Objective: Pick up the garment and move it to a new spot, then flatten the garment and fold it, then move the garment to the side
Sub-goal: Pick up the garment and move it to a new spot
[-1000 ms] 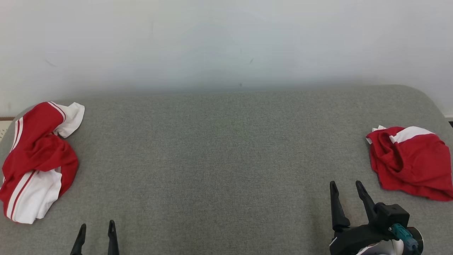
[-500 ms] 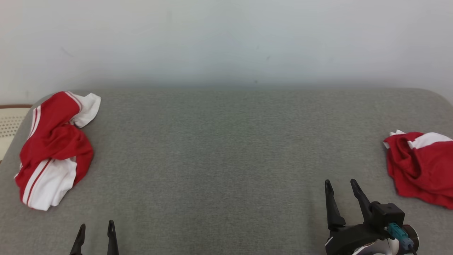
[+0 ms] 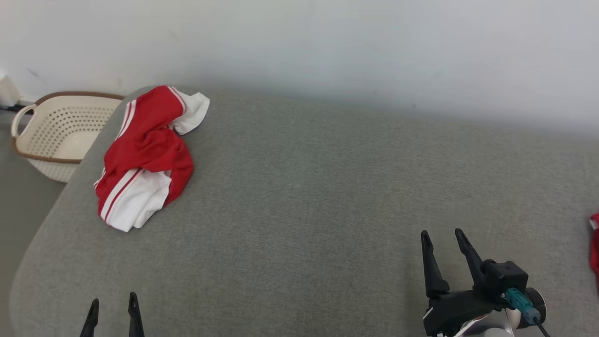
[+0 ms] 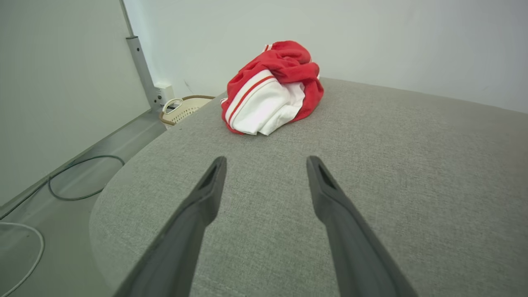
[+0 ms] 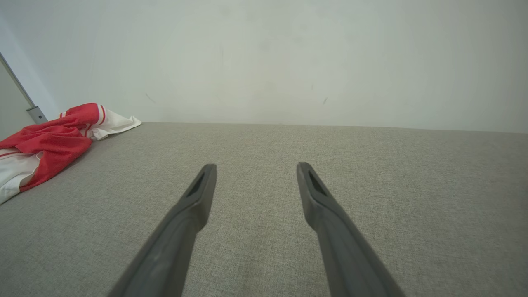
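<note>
Basket [image 3: 61, 135]: far left, on the floor, beside the surface's edge.
Garment [image 3: 145, 159]: red and white, crumpled, far left on the grey fabric surface [image 3: 304, 196].
Left gripper [image 3: 114, 299]: near left, fingers apart, holding nothing, well apart from the garment.
Right gripper [image 3: 441, 232]: near right, fingers apart, holding nothing.
Red cloth [image 3: 594, 243]: right edge, cut off.

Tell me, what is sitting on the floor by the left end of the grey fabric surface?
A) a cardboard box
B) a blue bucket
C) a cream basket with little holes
C: a cream basket with small holes and a brown rim stands on the floor just past the grey surface, close to the red and white garment.
</note>
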Controlling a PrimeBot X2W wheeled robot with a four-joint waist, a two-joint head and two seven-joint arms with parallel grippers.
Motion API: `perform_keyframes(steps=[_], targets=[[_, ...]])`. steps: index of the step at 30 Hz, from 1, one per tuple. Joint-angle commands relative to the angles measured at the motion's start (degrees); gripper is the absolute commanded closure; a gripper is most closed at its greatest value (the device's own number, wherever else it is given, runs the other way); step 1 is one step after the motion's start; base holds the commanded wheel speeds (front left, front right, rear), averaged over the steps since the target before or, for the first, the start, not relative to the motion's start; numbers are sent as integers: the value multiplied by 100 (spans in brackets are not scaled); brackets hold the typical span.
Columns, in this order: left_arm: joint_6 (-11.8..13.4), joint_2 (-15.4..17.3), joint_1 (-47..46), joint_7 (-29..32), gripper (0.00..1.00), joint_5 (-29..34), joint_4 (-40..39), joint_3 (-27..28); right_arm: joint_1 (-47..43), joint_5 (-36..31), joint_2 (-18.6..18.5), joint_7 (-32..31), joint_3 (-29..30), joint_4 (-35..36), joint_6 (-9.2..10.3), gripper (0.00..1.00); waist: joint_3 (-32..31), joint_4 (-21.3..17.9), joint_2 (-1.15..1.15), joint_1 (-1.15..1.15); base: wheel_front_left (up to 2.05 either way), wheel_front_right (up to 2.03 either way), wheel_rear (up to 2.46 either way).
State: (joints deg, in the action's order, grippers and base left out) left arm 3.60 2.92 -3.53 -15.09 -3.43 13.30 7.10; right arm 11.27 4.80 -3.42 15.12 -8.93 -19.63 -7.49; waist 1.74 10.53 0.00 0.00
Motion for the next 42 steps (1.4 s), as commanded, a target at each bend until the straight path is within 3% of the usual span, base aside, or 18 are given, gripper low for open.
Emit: perform_keyframes(steps=[1, 11, 18, 24, 31, 42], targets=[[7, 0, 8, -4, 0, -25, 4, 44, 64, 16, -2, 6, -41, -27, 0, 0, 136, 497, 0, 0, 0, 0, 0], [86, 1, 5, -4, 0, -174, 20, 67, 206, -7, 1, 6, -251, -79, 0, 0, 244, 1150, 0, 0, 0, 0, 0], [19, 0, -54, -4, 0, -413, 40, 105, 280, -62, -55, 6, -275, -37, 0, 0, 411, 1285, 0, 0, 0, 0, 0], [-94, 1, -227, -4, 0, -558, 69, 113, 369, -91, -123, 6, -351, 24, 0, 0, 637, 1210, 0, 0, 0, 0, 0], [-541, 52, -947, -4, 0, -654, 485, 464, 607, -148, -307, 6, -482, 221, 0, 0, 1173, 948, 0, 0, 0, 0, 0], [-1003, 676, -2559, -4, 0, -567, 1423, 735, 964, -199, -494, 6, -648, 504, 0, 0, 1802, 373, 0, 0, 0, 0, 0]])
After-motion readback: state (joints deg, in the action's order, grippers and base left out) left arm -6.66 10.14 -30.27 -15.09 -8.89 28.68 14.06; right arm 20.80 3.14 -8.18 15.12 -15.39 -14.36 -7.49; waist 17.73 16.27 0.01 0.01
